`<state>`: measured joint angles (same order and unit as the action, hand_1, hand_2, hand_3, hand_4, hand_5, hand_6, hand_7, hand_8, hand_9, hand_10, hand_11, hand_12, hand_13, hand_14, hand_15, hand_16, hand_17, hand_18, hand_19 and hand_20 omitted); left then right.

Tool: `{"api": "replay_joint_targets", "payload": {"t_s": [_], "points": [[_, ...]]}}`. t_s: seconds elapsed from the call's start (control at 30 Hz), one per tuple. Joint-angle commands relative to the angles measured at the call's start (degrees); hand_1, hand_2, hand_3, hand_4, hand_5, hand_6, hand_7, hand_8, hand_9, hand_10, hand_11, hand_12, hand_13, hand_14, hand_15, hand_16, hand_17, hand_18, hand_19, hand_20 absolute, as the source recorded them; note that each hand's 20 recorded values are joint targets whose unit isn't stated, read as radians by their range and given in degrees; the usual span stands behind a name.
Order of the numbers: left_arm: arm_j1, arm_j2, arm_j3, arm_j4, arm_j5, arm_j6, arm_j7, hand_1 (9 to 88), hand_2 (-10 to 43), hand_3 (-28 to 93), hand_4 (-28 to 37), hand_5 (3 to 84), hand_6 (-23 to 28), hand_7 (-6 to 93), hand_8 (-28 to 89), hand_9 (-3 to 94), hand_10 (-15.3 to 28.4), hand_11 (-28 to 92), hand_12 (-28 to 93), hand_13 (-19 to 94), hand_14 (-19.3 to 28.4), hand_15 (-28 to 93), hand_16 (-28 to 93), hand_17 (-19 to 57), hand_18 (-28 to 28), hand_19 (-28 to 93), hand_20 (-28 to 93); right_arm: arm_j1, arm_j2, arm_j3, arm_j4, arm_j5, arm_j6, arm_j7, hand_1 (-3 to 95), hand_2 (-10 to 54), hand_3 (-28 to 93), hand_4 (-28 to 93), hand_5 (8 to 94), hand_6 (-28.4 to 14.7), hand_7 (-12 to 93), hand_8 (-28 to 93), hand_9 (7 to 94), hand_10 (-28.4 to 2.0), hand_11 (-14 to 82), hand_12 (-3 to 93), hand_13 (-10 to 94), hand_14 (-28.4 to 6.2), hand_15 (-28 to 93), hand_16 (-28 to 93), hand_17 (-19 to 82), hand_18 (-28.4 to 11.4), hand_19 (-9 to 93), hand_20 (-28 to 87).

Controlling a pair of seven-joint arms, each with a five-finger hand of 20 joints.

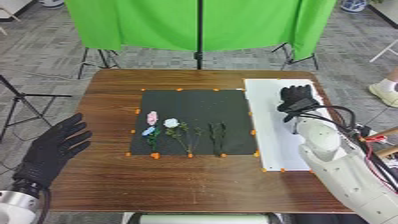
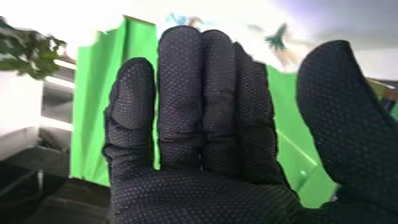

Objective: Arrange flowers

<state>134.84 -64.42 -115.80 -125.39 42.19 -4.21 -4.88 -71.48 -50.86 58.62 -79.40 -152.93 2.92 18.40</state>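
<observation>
A: "A right hand [image 1: 298, 95] hangs over the white board [image 1: 280, 161] at the right of a brown table [image 1: 187, 187]. What does it hold?"

B: "Nothing. Its fingers are straight, its thumb well apart from them, the palm free."

A: "And the left hand [image 1: 51, 150]?"

B: "At the table's left side, fingers loosely extended, thing-free too."

A: "Where are the flowers?"

B: "Laid out on a black mat [image 1: 195, 100]: a pink flower [image 1: 152, 118] at left, a blue flower [image 1: 149, 131] just beside it on the robot's side, a white flower [image 1: 171, 123] to their right. Dark sprigs [image 1: 222, 136] lie farther right, near the white board."

A: "So which step is this?"

B: "By all appearances, a pick under way at the white board. No stem is in either hand, and the arranging awaits its next piece."

A: "What does the next move call for?"

B: "Likely the right hand closing on a flower on the white board, then carrying it to the mat. Thin stems lying flat could slip or drag a neighbor."
</observation>
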Motion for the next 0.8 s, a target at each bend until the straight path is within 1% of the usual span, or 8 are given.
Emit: {"api": "replay_joint_targets", "payload": {"t_s": [0.03, 0.23, 0.43, 0.5, 0.57, 0.6, 0.7, 0.8], "points": [[-0.1, 0.07, 0.2, 0.38, 0.08, -0.26, -0.64, 26.5, -0.5, 72, -27.4, 28.4, 2.8, 23.4, -13, 20.3, 10.0, 29, 12, 15, 12.8, 44, -3, -9.9, 19.6, 47, 9, 1.6, -1.9, 0.2, 1.3, -0.9, 1.5, -3.6, 47.8, -7.4, 76, -28, 71.7, 2.2, 43, -15, 85.9, -3.2, 25.4, 38.0, 79, -1.9, 52, 28, 34, -16.5, 82, 39], [0.6, -0.28, -0.22, 0.09, 0.1, -0.12, -0.34, 26.5, -0.6, 72, -27.4, 28.4, 2.8, 23.4, -13, 20.3, 10.1, 29, 12, 15, 12.8, 44, -3, -9.9, 19.6, 47, 9, 0.5, -1.5, 0.5, -0.5, 0.0, 4.2, -4.5, 47.7, -9.1, 81, -28, 76.9, 1.8, 40, -13, 89.5, -2.8, 24.8, 39.4, 81, -2.1, 54, 29, 36, -17.0, 84, 39], [1.0, -0.51, -0.25, -0.06, 0.09, 0.03, -0.3, 26.5, -0.6, 72, -27.5, 28.4, 2.8, 23.3, -13, 20.3, 10.1, 29, 12, 15, 12.8, 44, -3, -9.9, 19.6, 47, 9, -0.8, -3.9, -0.6, -8.5, 2.6, 5.3, -8.6, 47.4, -9.4, 82, -28, 77.3, 1.5, 40, -13, 90.0, -3.0, 23.9, 40.6, 81, -2.3, 54, 29, 36, -17.4, 84, 40], [0.8, -0.58, -0.09, -0.02, 0.12, -0.07, -0.46, 26.5, -0.6, 72, -27.5, 28.4, 2.8, 23.3, -13, 20.3, 10.1, 29, 12, 15, 12.8, 44, -3, -9.9, 19.6, 47, 9, -0.7, -5.3, -2.2, -11.0, 2.6, 5.1, -11.3, 47.2, -9.5, 83, -28, 77.3, 1.5, 40, -13, 90.0, -3.1, 23.9, 40.9, 81, -2.3, 54, 29, 36, -17.4, 84, 40], [-0.1, -0.28, 0.44, 0.32, 0.08, -0.27, -0.68, 26.6, -0.6, 72, -27.5, 28.4, 2.8, 23.4, -13, 20.4, 10.1, 29, 12, 15, 12.9, 44, -3, -9.9, 19.6, 47, 9, -0.8, -7.4, -3.2, -12.6, 2.2, 4.4, -13.8, 47.1, -9.5, 83, -28, 77.2, 1.4, 40, -13, 90.0, -3.3, 23.8, 41.1, 81, -2.3, 54, 29, 36, -17.4, 84, 40], [-0.4, -0.26, 0.57, 0.42, 0.11, -0.51, -0.92, 26.6, -0.6, 72, -27.5, 28.4, 2.8, 23.4, -13, 20.3, 10.1, 29, 12, 15, 12.9, 44, -3, -9.9, 19.6, 47, 9, -0.4, -8.2, -4.3, -13.1, 2.4, 3.7, -14.5, 46.9, -9.5, 83, -28, 77.2, 1.4, 40, -13, 90.0, -3.3, 23.8, 41.1, 81, -2.3, 55, 29, 36, -17.4, 84, 40], [-0.9, -0.06, 0.95, 0.59, -0.02, -0.49, -1.19, 26.6, -0.6, 72, -27.5, 28.4, 2.8, 23.4, -13, 20.3, 10.1, 29, 12, 15, 12.9, 44, -3, -9.9, 19.5, 47, 9, 0.4, -10.9, -6.6, -12.8, 2.1, 3.5, -16.7, 46.1, -9.5, 84, -28, 77.0, 1.5, 40, -13, 90.0, -3.3, 24.0, 41.4, 81, -2.2, 55, 30, 36, -17.4, 85, 40], [-1.1, 0.0, 1.07, 0.67, -0.02, -0.48, -1.21, 26.5, -0.5, 72, -27.5, 28.4, 2.8, 23.4, -13, 20.3, 10.1, 29, 13, 15, 12.9, 44, -3, -9.9, 19.5, 47, 9, 1.8, -13.3, -8.8, -10.8, 1.4, 3.4, -17.5, 45.5, -9.5, 85, -28, 77.1, 1.5, 41, -14, 90.0, -3.3, 24.2, 41.6, 80, -2.4, 56, 31, 36, -17.5, 85, 40]]}}
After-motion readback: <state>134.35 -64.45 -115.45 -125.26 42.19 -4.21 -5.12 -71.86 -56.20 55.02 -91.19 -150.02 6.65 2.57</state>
